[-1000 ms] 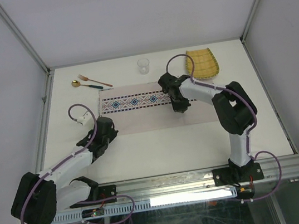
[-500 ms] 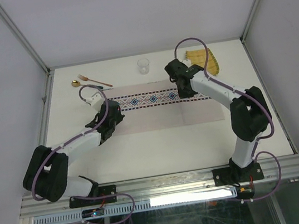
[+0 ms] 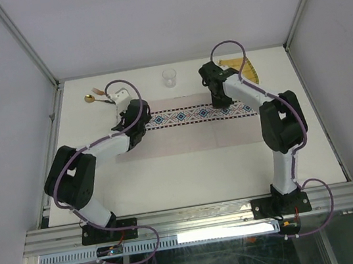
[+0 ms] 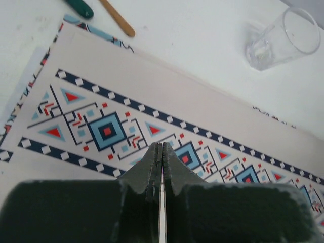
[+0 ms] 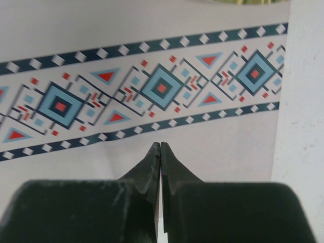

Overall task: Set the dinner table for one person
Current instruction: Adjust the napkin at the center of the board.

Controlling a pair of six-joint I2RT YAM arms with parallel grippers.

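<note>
Top external: one placemat (image 3: 183, 134); one glass (image 3: 168, 77); one fork (image 3: 96, 91); one spoon (image 3: 90, 98); one plate (image 3: 251, 73) (both jaws closed, empty)

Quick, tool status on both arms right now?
Left tool: closed, nothing visibly held, over the placemat.
Right tool: closed, nothing visibly held, over the same placemat.

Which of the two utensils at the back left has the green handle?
The spoon, the one with the round gold bowl; the fork beside it has a coppery handle instead.
</note>
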